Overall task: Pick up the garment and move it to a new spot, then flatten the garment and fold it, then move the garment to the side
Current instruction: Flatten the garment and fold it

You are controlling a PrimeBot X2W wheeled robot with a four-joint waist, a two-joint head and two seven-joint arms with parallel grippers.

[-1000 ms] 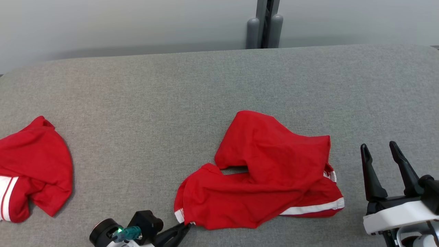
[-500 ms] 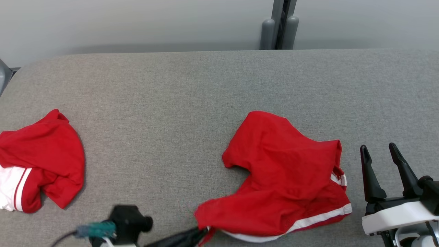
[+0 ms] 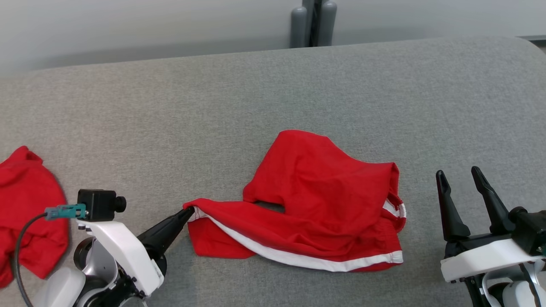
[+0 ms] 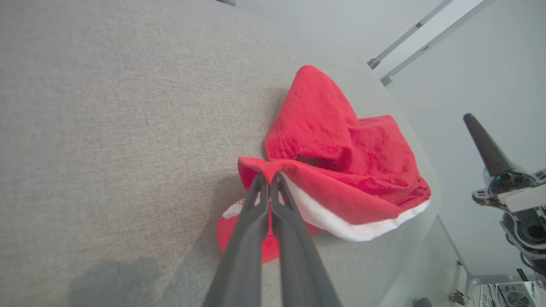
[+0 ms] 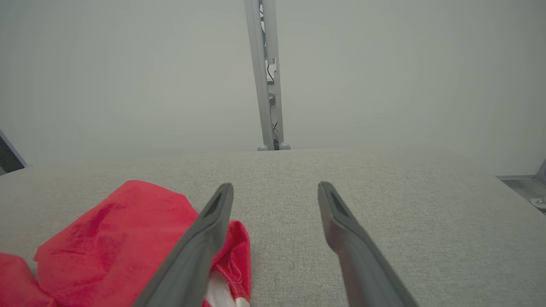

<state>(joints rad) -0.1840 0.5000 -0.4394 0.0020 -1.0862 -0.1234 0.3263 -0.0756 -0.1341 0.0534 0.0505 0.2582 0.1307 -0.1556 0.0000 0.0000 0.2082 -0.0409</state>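
Note:
A red garment [image 3: 324, 200] with a white stripe lies crumpled on the grey padded table, near its front middle. My left gripper [image 3: 188, 211] is shut on the garment's left corner, which is lifted a little and stretched to the left. The left wrist view shows the two fingers pressed together on that red corner [image 4: 268, 179], with the rest of the garment [image 4: 341, 157] beyond them. My right gripper [image 3: 458, 181] stands open to the right of the garment with nothing between its fingers; in the right wrist view the garment [image 5: 128, 230] lies at lower left of the gripper [image 5: 275, 187].
A second red garment [image 3: 25, 213] lies at the table's far left edge. A grey post [image 3: 311, 21] stands behind the table's back edge. The grey table top [image 3: 213, 119] stretches wide behind both garments.
My left gripper has pulled the garment's corner up and to the left, unrolling the white-striped hem. The head view has shifted. The right gripper has stayed open.

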